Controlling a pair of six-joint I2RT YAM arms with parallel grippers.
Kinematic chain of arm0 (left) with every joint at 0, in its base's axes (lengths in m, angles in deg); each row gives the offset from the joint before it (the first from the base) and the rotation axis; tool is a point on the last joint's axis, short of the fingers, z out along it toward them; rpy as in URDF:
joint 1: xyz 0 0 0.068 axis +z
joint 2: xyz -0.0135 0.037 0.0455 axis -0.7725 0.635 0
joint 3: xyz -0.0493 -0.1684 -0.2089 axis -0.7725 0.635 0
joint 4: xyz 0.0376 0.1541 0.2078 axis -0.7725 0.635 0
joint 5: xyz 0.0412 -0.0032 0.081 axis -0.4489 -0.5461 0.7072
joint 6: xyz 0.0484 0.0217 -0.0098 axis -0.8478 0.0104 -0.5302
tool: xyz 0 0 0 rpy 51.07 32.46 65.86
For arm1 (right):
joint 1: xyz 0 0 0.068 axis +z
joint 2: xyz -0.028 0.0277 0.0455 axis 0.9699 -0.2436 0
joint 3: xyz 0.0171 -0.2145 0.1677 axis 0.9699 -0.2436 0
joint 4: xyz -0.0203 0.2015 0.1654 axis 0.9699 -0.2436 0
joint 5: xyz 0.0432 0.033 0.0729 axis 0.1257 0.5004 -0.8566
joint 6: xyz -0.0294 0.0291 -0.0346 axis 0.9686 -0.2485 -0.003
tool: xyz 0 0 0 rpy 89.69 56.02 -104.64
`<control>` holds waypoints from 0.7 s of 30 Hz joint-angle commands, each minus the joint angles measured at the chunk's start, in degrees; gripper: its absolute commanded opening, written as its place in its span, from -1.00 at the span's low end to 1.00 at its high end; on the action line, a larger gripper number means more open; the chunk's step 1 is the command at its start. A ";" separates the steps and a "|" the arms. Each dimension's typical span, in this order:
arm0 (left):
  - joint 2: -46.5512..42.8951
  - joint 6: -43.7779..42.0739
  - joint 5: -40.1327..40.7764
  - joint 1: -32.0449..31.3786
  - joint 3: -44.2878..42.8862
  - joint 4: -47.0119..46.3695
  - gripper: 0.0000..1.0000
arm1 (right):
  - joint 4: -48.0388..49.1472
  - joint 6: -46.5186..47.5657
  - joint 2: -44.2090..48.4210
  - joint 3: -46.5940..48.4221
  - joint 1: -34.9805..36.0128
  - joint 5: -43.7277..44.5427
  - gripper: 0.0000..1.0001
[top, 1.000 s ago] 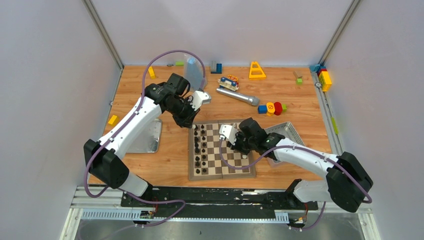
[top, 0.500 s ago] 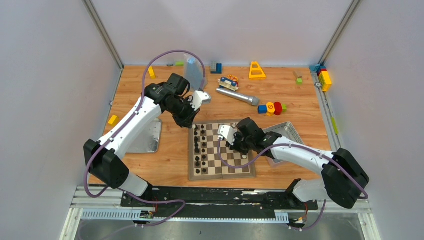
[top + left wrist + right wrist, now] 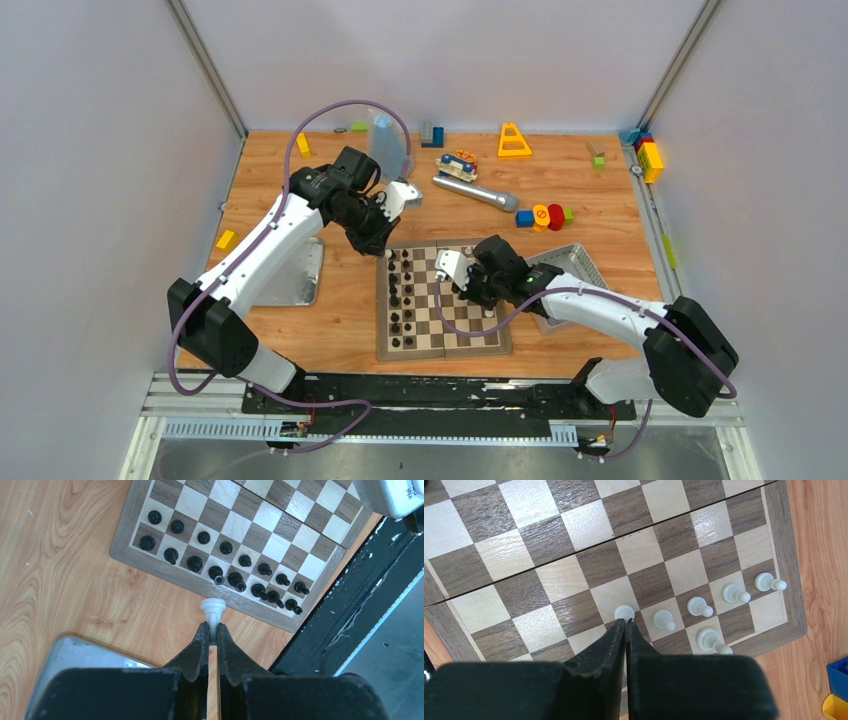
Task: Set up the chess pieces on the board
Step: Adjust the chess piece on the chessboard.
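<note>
Cream against dark fingers: my left gripper (image 3: 210, 630) was clamped on a white piece (image 3: 213, 611), whose wide base stuck out past the tips. It hung over bare wood just off the tan border of the board (image 3: 161, 568), which lay at 12 o'clock from my fingertips. Black pieces (image 3: 216, 573) stood in two rows along that near edge. A metal lid (image 3: 75, 655) showed at 8 o'clock.

My right gripper (image 3: 624, 624) was over the opposite side of the board. Its fingers (image 3: 609, 640) were pressed together, and a white pawn (image 3: 624, 612) stood right at their tips on a cream square. I could not tell whether they pinched it or only touched it. Four more pawns (image 3: 700, 606) ran in a line toward 2 o'clock, each on its own square, and a larger white piece (image 3: 711, 641) stood at 4 o'clock, one row closer to the border.
</note>
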 commanded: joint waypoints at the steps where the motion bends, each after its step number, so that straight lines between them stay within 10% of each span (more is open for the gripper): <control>1: -0.30 -1.09 -1.35 0.14 -1.13 0.26 -0.82 | -0.47 -0.36 1.98 1.62 0.30 0.53 -0.89; 21: -1.63 -0.42 -0.70 0.21 -0.89 -0.26 -0.82 | -0.85 -1.80 -2.82 8.11 0.45 -3.05 -0.82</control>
